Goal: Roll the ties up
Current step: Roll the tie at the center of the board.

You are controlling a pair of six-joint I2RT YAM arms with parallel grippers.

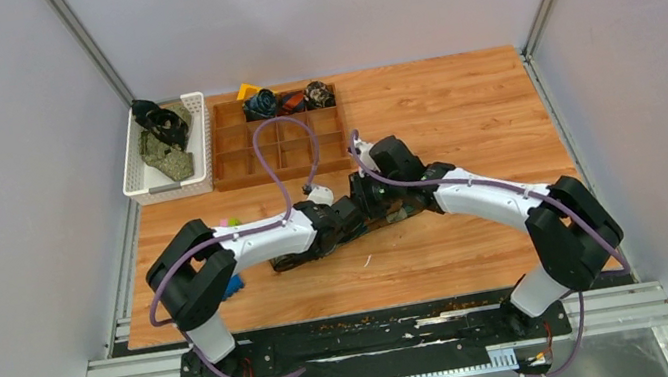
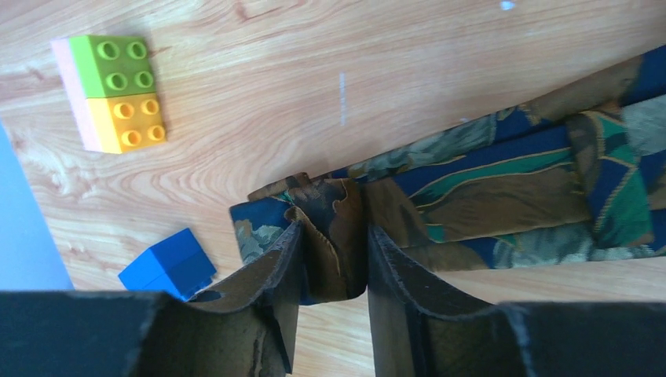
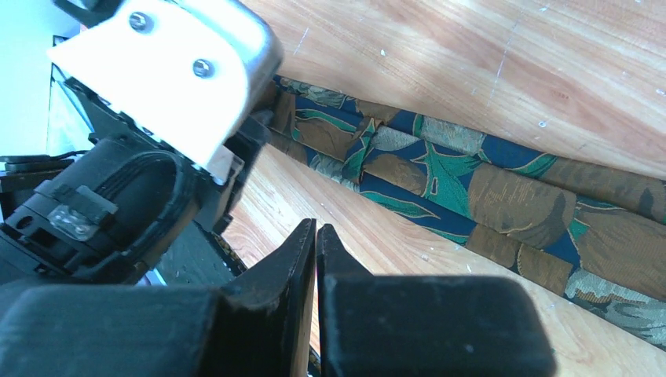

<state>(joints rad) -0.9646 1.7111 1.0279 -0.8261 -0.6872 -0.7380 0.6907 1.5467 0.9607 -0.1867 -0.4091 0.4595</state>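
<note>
One tie (image 2: 503, 169), patterned navy, brown and green, lies stretched across the wooden table; it also shows in the right wrist view (image 3: 471, 169) and in the top view (image 1: 293, 260). My left gripper (image 2: 334, 239) is partly open around the tie's folded-over end, with the fabric between both fingers (image 2: 271, 271). In the top view the left gripper (image 1: 353, 220) sits mid-table over the tie. My right gripper (image 3: 316, 232) is shut and empty, just beside the tie over bare wood, close to the left wrist (image 3: 169, 67). It also shows in the top view (image 1: 367, 195).
A white basket (image 1: 133, 175) at back left holds several loose ties. A wooden compartment tray (image 1: 234, 159) beside it holds rolled ties (image 1: 261, 104) in its far row. A green-and-yellow block (image 2: 118, 90) and a blue block (image 2: 166, 263) lie near the left gripper.
</note>
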